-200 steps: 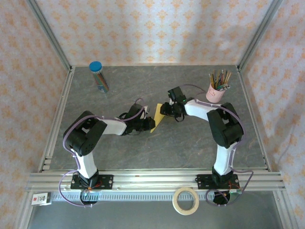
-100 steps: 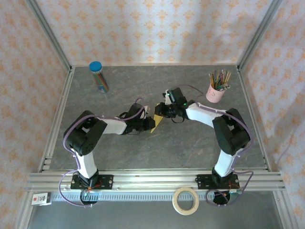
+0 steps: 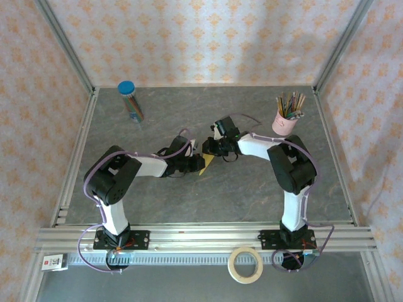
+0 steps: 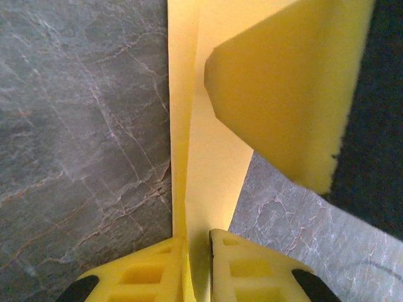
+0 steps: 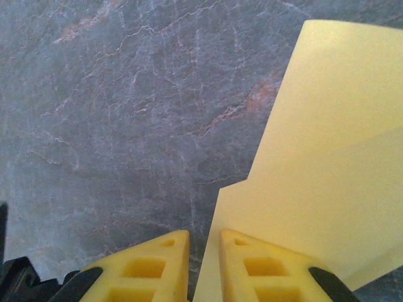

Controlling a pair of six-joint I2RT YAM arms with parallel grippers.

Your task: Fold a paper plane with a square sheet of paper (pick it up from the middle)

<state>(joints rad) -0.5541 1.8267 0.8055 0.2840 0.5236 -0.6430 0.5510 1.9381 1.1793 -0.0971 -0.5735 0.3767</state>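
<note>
Where the left gripper [image 4: 196,244] is clamped on one edge of the yellow sheet of paper [image 4: 211,163], the right gripper [image 5: 204,238] stands nearly closed, its fingers still apart at another edge. The creased sheet is held by the left gripper only, over the middle of the grey table [image 3: 252,189].

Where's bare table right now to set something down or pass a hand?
Free: the near strip between the arm bases, below the yellow paper; the far middle between pencil tube and pink pencil cup. Crowded: centre, left gripper and right gripper both on the paper.
</note>
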